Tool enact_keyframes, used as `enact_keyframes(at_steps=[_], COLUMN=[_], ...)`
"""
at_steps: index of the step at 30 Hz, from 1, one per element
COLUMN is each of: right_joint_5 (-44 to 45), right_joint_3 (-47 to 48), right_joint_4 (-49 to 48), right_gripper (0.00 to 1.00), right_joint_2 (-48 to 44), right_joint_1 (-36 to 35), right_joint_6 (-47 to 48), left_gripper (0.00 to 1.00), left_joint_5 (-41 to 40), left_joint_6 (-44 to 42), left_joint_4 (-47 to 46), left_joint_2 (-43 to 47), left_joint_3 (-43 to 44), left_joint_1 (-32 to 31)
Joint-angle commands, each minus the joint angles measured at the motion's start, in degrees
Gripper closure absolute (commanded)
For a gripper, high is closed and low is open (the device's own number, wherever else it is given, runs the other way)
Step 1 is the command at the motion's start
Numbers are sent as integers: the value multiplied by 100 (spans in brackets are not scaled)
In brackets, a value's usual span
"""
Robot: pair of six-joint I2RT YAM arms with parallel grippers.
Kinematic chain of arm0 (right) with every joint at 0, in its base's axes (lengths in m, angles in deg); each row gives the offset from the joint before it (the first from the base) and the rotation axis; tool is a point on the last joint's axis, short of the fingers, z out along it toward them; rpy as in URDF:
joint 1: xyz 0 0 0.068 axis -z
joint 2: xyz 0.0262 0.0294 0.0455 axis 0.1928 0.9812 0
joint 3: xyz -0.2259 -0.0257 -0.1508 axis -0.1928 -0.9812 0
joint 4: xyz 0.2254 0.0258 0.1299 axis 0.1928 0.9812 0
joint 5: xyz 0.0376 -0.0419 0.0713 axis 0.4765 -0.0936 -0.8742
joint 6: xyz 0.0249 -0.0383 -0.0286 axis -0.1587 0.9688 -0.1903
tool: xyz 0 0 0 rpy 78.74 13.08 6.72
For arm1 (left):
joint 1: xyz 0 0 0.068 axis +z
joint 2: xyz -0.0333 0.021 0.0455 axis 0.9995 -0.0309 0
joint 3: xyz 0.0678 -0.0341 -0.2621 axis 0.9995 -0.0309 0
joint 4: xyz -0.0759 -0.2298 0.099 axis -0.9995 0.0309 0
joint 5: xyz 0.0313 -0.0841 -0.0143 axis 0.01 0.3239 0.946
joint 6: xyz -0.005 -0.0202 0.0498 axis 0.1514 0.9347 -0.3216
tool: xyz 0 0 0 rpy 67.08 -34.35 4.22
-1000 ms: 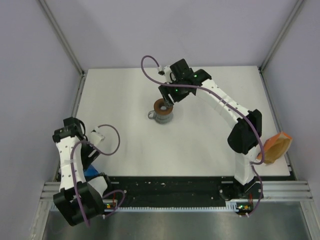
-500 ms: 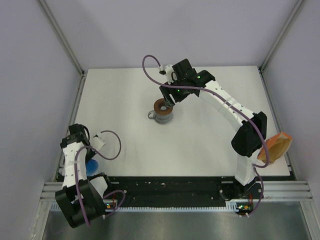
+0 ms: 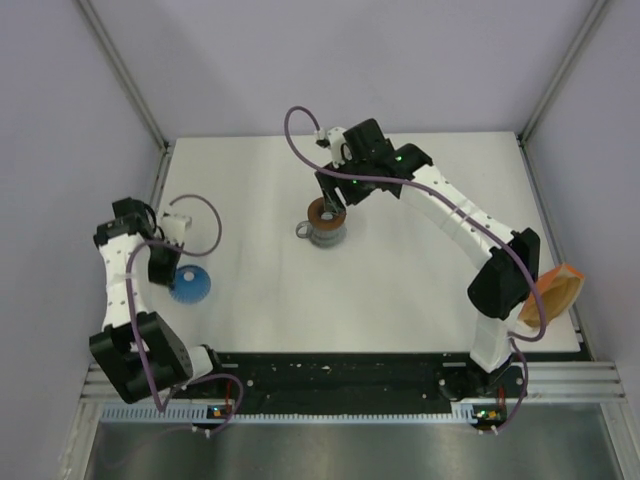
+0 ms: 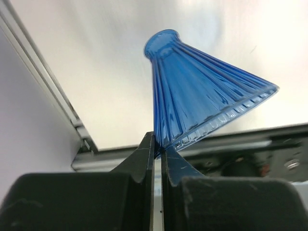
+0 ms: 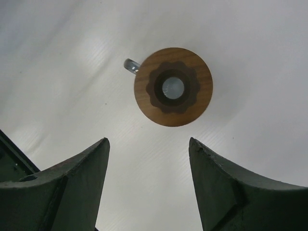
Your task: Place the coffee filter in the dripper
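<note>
Your left gripper (image 4: pixel 158 140) is clenched on the dripper (image 4: pixel 202 96), both fingers nipped onto the thin wall at its wide rim. That edge grip looks chosen so the mouth is left unblocked for the paper. In the left wrist view the blue ribbed cone points its narrow spout away from the camera. From above it sits at the near left of the table (image 3: pixel 400 290), just beside the left arm. It hangs clear of the surface.

Your right gripper (image 5: pixel 148 144) is released, jaws spread wide and holding nothing. It hovers straight over the mug (image 5: pixel 198 94), which stands towards the far middle of the table, well apart from the dripper. The mug's brown ring with its round hole looks like the seat meant for the dripper.

The coffee filter shows in the view from above. It lies at the near right edge, partly behind the right arm. The paper has yet to be fetched, so you are early in the job. Mind that a rim pinch lets the cone swing.
</note>
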Motion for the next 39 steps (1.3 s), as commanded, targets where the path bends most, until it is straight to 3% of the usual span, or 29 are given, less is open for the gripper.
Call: enact_keyframes(at_steps=[1, 6, 10, 14, 28, 30, 34, 36, 38, 39], right_joint_5=[57, 400, 251, 417, 831, 884, 1243, 1289, 956, 615], right_joint_3=[172, 471, 349, 182, 419, 463, 515, 498, 541, 611], right_joint_4=[-789, -1360, -2281, -3074, -2697, -2636, -2487, -2346, -2136, -1969], right_gripper=[34, 33, 34, 44, 59, 65, 98, 100, 100, 100], right_joint_2=[-496, -400, -364, -224, 558, 628, 620, 559, 541, 558], right_joint_1=[-626, -1374, -1498, -1542, -1559, -1568, -1551, -1472, -1244, -1043], right_joint_6=[-413, -799, -1589, -2162, -2022, -1987, -1864, -1864, -1986, -2074], left_gripper=[100, 100, 100, 100, 100, 100, 100, 99, 77, 57], left_joint_5=[1978, 3053, 3029, 3010, 3635, 3678, 3775, 3653, 3416, 3363], left_joint_6=[1815, 2905, 3486, 3759, 3900, 3900, 3900, 3769, 3655, 3628], left_joint_4=[820, 1130, 1148, 910, 936, 945, 980, 1024, 1024, 981], left_joint_2=[-505, -1007, -1253, -1289, -1842, -1912, -2062, -2158, -2273, -2317], left_joint_3=[2046, 3218, 3615, 3624, 4186, 4265, 4485, 4651, 4853, 4959], left_joint_1=[1, -306, -1025, -1677, -1889, -1933, -2012, -2091, -2214, -2267])
